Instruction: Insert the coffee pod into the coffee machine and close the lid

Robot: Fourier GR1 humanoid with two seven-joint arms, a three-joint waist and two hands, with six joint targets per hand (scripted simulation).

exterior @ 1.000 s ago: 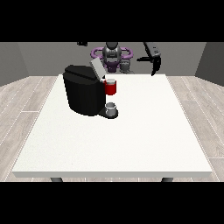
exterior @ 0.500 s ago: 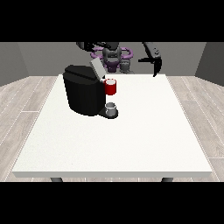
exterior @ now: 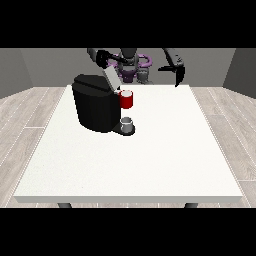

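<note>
The hand at the view's left (exterior: pixel 103 58), whose state cannot be told, is being brought closer to the coffee machine's (exterior: pixel 95 105) raised lid (exterior: pixel 112 78), likely for closing, while the hand at the view's right (exterior: pixel 176 67) is being held open far off.

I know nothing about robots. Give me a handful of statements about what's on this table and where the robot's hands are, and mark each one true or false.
1. The black coffee machine stands on the white table. True.
2. The coffee machine sits at the table's near right corner. False: it stands left of the middle, toward the robot's side.
3. A red thing at the machine shows on the machine's front, above a small grey thing at its base. True.
4. The hand at the view's right rests flat on the table. False: it hangs in the air above the far edge.
5. The hand at the view's left is up near the machine's raised grey lid. True.
</note>
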